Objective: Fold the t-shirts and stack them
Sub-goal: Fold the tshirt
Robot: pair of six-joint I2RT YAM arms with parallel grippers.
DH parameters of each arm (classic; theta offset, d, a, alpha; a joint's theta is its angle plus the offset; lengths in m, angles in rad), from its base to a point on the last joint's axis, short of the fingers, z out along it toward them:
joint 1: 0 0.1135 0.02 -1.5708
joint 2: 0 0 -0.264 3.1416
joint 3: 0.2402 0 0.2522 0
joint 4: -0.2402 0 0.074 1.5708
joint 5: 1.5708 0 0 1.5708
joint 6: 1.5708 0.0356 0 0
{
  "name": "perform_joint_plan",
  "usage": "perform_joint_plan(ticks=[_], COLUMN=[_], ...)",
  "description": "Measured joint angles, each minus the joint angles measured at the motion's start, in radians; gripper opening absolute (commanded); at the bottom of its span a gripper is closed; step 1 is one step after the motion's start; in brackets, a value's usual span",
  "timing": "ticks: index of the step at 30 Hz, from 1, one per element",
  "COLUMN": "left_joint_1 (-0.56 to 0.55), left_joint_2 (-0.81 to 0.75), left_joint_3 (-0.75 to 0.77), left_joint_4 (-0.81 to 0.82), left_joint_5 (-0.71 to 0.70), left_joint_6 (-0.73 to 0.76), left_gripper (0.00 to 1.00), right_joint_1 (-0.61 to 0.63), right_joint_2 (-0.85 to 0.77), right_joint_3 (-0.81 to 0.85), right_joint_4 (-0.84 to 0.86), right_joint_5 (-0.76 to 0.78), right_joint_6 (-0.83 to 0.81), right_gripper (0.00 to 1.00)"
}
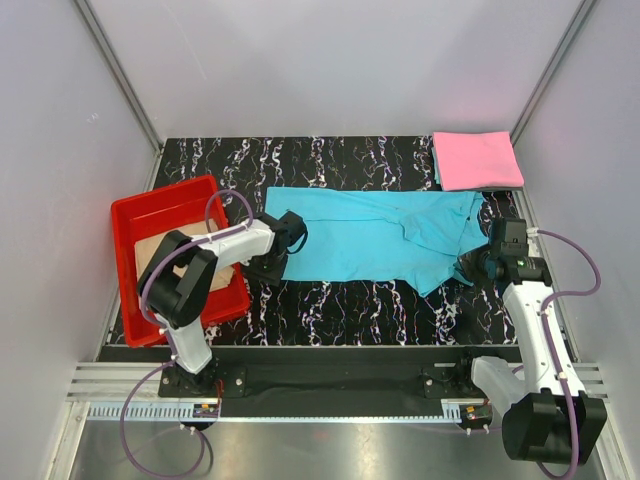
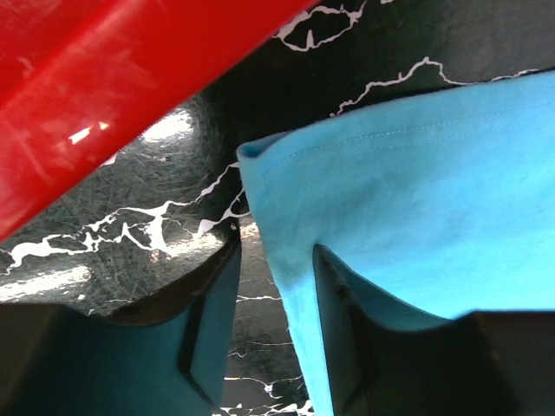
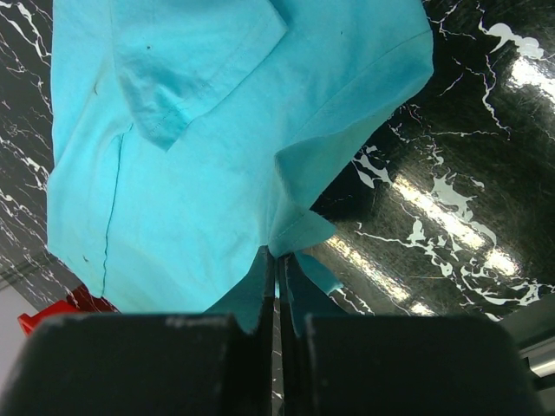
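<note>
The turquoise t-shirt (image 1: 370, 235) lies spread across the dark marbled bench (image 1: 340, 305), with the folded pink t-shirt (image 1: 477, 160) at the far right corner. The left end effector (image 2: 276, 260), jaws apart, straddles the turquoise hem, close beside the red tray (image 1: 135, 225), which holds the tan t-shirt (image 1: 150, 252). The right end effector (image 3: 277, 260) is clamped on the turquoise shirt's right edge.
</note>
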Motion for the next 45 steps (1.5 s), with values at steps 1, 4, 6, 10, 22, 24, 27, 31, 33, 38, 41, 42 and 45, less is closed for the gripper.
perform_joint_plan(ticks=[1, 4, 6, 10, 22, 24, 27, 31, 33, 38, 41, 42, 45], left_joint_1=[0.0, -0.002, -0.002, -0.003, -0.001, 0.002, 0.007, 0.027, 0.042, 0.081, 0.102, 0.108, 0.125], left_joint_2=[0.0, 0.0, 0.0, 0.0, 0.025, 0.034, 0.044, 0.076, 0.098, 0.134, 0.161, 0.175, 0.23], left_joint_3=[0.0, -0.001, -0.003, -0.001, 0.164, 0.19, 0.214, 0.267, 0.298, 0.335, 0.367, 0.385, 0.446], left_joint_4=[-0.003, -0.005, 0.002, 0.008, -0.055, -0.059, -0.066, -0.084, -0.087, -0.079, -0.072, -0.07, -0.061], left_joint_5=[0.001, 0.002, 0.0, -0.008, -0.081, -0.095, -0.111, -0.119, -0.119, -0.116, -0.11, -0.106, -0.09], left_joint_6=[-0.001, -0.004, -0.008, -0.01, 0.047, 0.069, 0.098, 0.146, 0.17, 0.234, 0.276, 0.292, 0.335], left_gripper=[0.34, 0.1, 0.0, 0.0, 0.0, 0.0, 0.0, 0.0, 0.0, 0.0, 0.0, 0.0, 0.0], right_joint_1=[0.0, 0.0, 0.0, 0.0, -0.005, -0.005, -0.005, -0.006, -0.006, -0.006, -0.006, -0.006, -0.006], right_joint_2=[0.0, 0.0, -0.002, -0.005, 0.068, 0.093, 0.122, 0.206, 0.267, 0.417, 0.502, 0.524, 0.595], right_joint_3=[0.0, 0.0, 0.0, 0.0, 0.023, 0.038, 0.057, 0.123, 0.176, 0.311, 0.386, 0.403, 0.456], right_joint_4=[0.0, 0.0, -0.001, -0.003, 0.041, 0.063, 0.095, 0.117, 0.119, 0.118, 0.113, 0.113, 0.108], right_joint_5=[0.0, 0.013, 0.033, 0.08, 0.118, 0.113, 0.1, 0.076, 0.069, 0.068, 0.068, 0.067, 0.066], right_joint_6=[0.0, -0.001, -0.005, -0.019, -0.135, -0.167, -0.211, -0.284, -0.32, -0.398, -0.419, -0.423, -0.437], right_gripper=[0.0, 0.0, 0.0, 0.0, 0.0, 0.0, 0.01, 0.01, 0.01, 0.01, 0.01, 0.0, 0.01])
